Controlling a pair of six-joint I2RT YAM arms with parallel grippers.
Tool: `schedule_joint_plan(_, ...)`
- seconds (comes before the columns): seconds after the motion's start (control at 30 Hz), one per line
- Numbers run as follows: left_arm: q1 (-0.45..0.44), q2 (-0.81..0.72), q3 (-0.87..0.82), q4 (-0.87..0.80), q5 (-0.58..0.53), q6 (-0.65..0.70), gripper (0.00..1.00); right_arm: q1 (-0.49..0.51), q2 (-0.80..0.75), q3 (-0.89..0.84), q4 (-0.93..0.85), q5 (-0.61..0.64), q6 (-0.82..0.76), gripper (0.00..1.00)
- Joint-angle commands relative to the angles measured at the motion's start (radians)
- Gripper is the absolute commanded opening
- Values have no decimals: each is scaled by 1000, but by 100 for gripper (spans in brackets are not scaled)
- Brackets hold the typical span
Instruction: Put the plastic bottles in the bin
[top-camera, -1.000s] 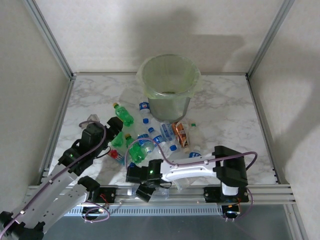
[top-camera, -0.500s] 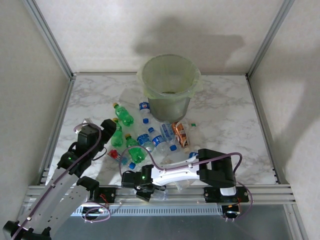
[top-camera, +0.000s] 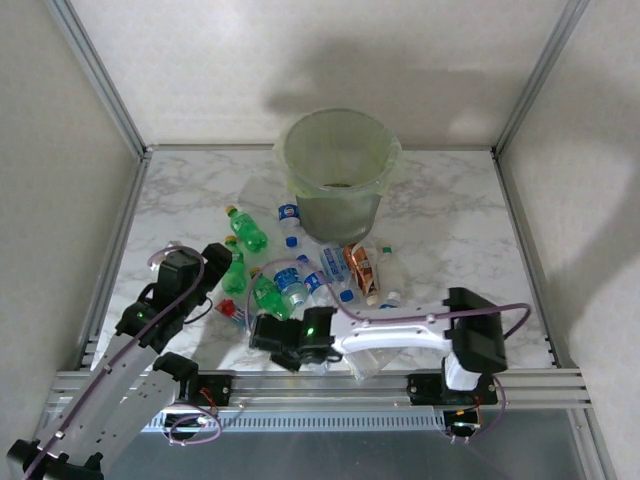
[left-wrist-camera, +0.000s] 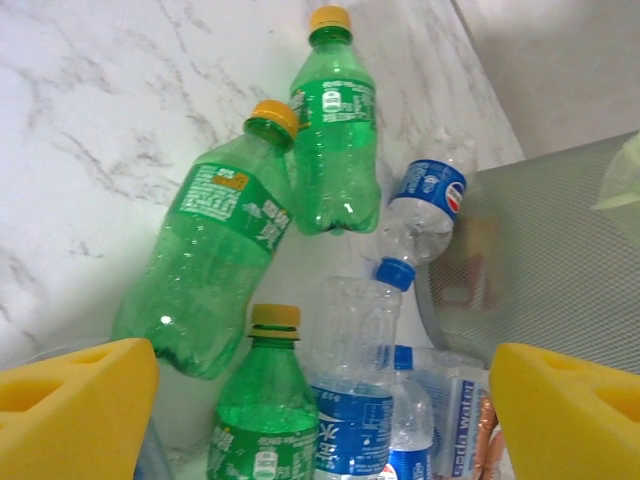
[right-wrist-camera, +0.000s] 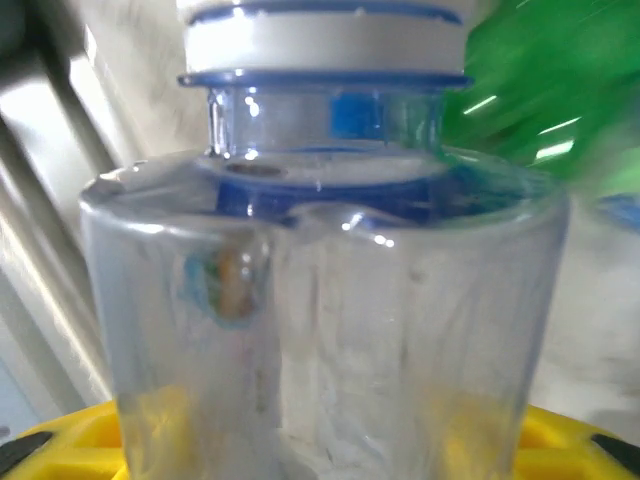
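Observation:
The bin (top-camera: 338, 165), a grey bucket with a pale green liner, stands at the back centre, and its wall (left-wrist-camera: 545, 250) fills the right of the left wrist view. Plastic bottles lie in a heap before it: green ones (top-camera: 248, 230) (left-wrist-camera: 215, 270) (left-wrist-camera: 335, 140) (left-wrist-camera: 262, 410), clear blue-labelled ones (top-camera: 292, 284) (left-wrist-camera: 350, 390) (left-wrist-camera: 425, 205), and an orange-labelled one (top-camera: 360, 265). My left gripper (top-camera: 215, 262) (left-wrist-camera: 320, 420) hangs open over the heap's left side. My right gripper (top-camera: 272, 333) (right-wrist-camera: 320, 455) is shut on a clear bottle (right-wrist-camera: 320, 300) with a white cap.
Metal frame posts and pale walls close in the marble table (top-camera: 450, 230). The aluminium rail (top-camera: 380, 380) runs along the near edge, just in front of my right gripper. A small red piece (top-camera: 227, 308) lies left of it. Bare marble lies right of the heap.
The right arm's elbow swung right and its gripper rose from the rail toward the heap with the clear bottle. The left gripper drew back slightly from the bottles a second ago.

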Motion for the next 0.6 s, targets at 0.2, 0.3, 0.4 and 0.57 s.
schedule_joint_plan(0.2, 10, -35, 51, -199, -51, -59, 84, -313, -202, 327, 78, 273, -49, 49)
schedule_joint_plan(0.3, 11, -26, 36, -214, -52, -73, 80, -408, -180, 443, 169, 335, -73, 51)
schedule_joint_plan(0.4, 8, -10, 6, -213, -35, -86, 78, -514, -121, 557, 215, 350, -59, 52)
schedule_joint_plan(0.57, -13, 14, -36, -214, -15, -109, 77, -674, 34, 745, 193, 285, 1, 52)
